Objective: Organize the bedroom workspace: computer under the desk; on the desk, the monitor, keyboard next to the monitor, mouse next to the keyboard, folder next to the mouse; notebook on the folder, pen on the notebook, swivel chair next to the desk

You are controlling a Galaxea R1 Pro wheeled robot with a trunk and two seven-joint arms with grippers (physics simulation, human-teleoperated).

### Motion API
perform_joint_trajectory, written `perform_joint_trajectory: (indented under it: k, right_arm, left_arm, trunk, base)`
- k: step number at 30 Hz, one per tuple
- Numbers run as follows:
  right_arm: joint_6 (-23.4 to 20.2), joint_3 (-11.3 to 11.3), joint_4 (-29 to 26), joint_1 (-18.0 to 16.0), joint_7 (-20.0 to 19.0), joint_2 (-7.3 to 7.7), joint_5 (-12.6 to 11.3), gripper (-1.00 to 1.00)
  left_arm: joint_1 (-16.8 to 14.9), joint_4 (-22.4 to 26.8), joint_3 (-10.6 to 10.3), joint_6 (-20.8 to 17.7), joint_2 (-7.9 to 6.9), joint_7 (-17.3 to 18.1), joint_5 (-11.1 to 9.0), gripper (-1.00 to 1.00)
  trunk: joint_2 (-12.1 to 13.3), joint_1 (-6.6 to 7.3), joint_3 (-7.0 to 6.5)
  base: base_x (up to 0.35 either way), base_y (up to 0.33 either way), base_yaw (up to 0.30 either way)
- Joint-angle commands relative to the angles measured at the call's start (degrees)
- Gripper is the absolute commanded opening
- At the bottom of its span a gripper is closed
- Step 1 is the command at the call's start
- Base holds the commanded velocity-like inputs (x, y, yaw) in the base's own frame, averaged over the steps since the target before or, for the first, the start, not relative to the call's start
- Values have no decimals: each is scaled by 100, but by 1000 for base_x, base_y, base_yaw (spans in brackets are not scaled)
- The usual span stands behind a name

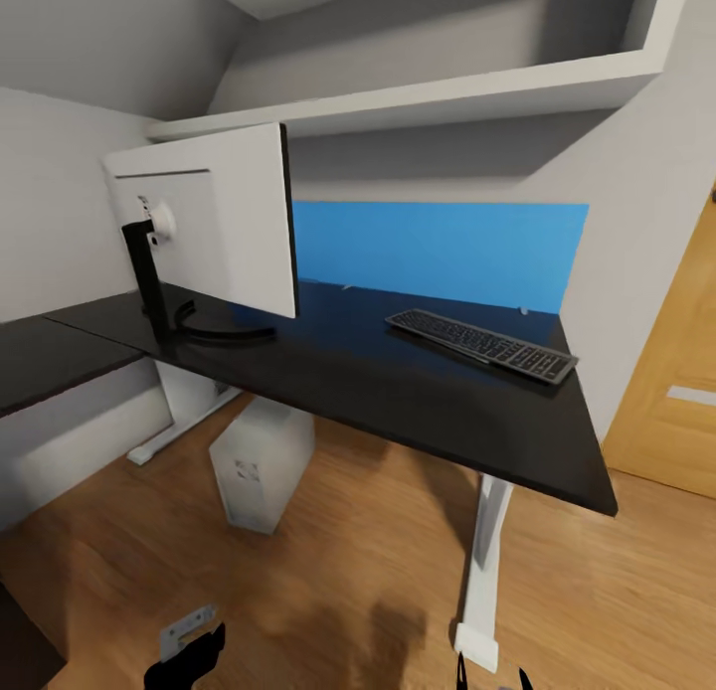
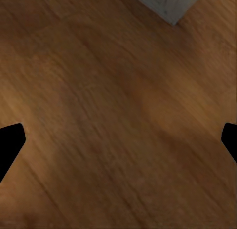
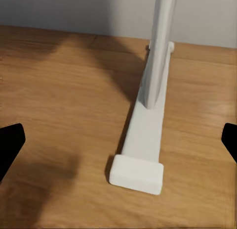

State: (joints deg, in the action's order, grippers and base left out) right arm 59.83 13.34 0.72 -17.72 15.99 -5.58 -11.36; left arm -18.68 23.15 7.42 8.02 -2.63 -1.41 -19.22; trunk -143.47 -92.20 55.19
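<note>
Both sets of black fingers [image 2: 10, 145] [image 3: 10, 145] apart over wooden floor [image 1: 358, 571], glossy black desk [image 1: 398, 392], flat grey keyboard [image 1: 482, 344], white-backed monitor [image 1: 214, 223]

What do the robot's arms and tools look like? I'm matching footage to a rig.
Little shows. In the head view the left tool is a matte black shape with a light grey metal bracket with holes; the right tool shows thin black tips. In the wrist views, the fingertips are plain black, unmarked.
</note>
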Motion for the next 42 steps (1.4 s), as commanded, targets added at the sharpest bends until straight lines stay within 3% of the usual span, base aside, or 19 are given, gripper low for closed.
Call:
perform_joint_trajectory:
  k: [1,29,42]
  right_arm:
    - [17,49,8,-4,6,-2,-53,100]
    - [17,46,7,-4,16,-4,-59,100]
    - [17,46,7,-4,19,-3,-59,100]
  left_arm:
    - [-4,-2,-13,16,-1,-8,-56,100]
    - [-4,-3,-13,16,8,-8,-58,100]
    - [-4,-3,-13,16,8,-10,-56,100]
  trunk:
    - [-2,4,5]
    - [-2,4,66]
    - [-2,4,126]
  base:
    - [-228,-254,252]
    - [-220,-255,263]
    - [-49,-61,245]
